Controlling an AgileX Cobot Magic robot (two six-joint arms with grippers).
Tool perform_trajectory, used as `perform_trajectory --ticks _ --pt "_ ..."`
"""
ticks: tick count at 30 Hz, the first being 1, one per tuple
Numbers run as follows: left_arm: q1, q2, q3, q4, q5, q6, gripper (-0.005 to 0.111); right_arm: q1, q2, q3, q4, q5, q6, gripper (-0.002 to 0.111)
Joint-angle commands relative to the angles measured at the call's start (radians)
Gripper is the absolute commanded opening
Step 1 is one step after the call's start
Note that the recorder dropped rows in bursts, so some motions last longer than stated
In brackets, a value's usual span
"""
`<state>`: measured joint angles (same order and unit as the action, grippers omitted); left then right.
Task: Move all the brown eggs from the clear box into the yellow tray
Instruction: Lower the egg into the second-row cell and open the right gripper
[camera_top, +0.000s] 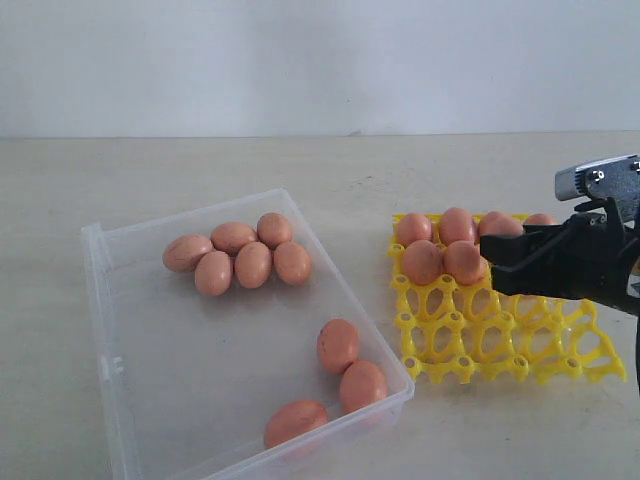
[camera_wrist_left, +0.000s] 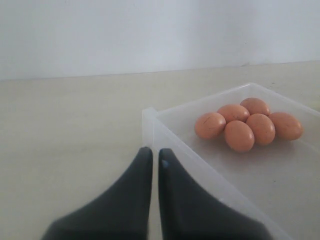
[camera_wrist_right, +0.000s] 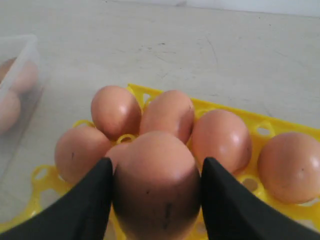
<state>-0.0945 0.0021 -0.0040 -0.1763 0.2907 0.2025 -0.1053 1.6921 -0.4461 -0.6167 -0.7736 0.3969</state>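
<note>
Brown egg (camera_wrist_right: 156, 195) is being clamped by your right end effector (camera_wrist_right: 155, 167) above the yellow tray (camera_top: 436, 369); your left end effector (camera_wrist_left: 155, 157) is sitting clenched beside the clear box (camera_top: 100, 300), nine eggs (camera_top: 253, 264) lying inside.

The clear box (camera_top: 200, 370), shallow and transparent, lies just beside the yellow tray (camera_top: 500, 345), on its left. Six brown eggs (camera_top: 253, 264) huddle on their sides near the box's far edge. Three more (camera_top: 338, 345) lie strung toward its near right corner. The tray, an open lattice of cups, carries eggs in its far-left cups. One brown egg (camera_wrist_right: 156, 195) hangs over them, pinched in the right gripper (camera_wrist_right: 156, 165).
</note>
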Motion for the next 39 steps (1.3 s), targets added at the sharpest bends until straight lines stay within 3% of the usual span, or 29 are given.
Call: perform_trajectory --ticks 1,15,32,39 --pt "-0.005 -0.002 0.004 0.002 -0.007 0.001 0.004 -0.004 0.021 0.004 0.077 0.009 -0.096 0.0" --pt "-0.005 -0.002 0.004 0.002 -0.007 0.001 0.004 -0.004 0.101 -0.002 0.127 -0.082 -0.183 0.0" --pt "-0.005 -0.002 0.004 0.002 -0.007 0.001 0.004 -0.004 0.101 -0.045 0.135 -0.061 -0.187 0.0" --pt "-0.005 -0.002 0.004 0.002 -0.007 0.001 0.004 -0.004 0.101 -0.045 0.133 0.0 -0.197 0.017"
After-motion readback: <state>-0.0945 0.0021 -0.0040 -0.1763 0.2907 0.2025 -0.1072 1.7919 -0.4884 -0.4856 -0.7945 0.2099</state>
